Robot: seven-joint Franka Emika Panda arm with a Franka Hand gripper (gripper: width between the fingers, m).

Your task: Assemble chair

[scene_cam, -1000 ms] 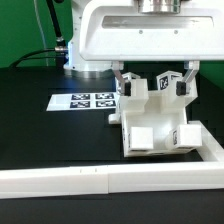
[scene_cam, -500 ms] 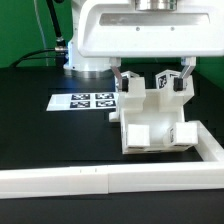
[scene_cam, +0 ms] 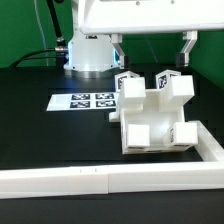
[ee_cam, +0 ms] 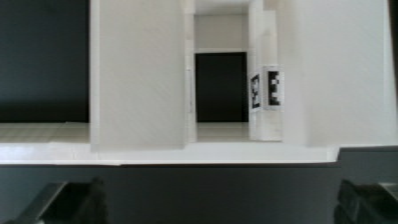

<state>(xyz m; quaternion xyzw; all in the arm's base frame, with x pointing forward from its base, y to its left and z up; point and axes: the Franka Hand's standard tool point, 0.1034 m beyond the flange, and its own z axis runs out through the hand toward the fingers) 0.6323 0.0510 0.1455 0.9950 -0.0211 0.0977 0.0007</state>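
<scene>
Black tabletop (scene_cam: 40, 130) carried the chair (scene_cam: 152, 120), which sat beside the rail (scene_cam: 100, 180). Above the chair, the gripper (scene_cam: 152, 45) hung open, holding nothing. Stiff, light plastic probably suits pinching one upright post.

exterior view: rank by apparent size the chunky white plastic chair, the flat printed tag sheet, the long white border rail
1. long white border rail, though nearest the camera
2. chunky white plastic chair
3. flat printed tag sheet, farther back
</scene>
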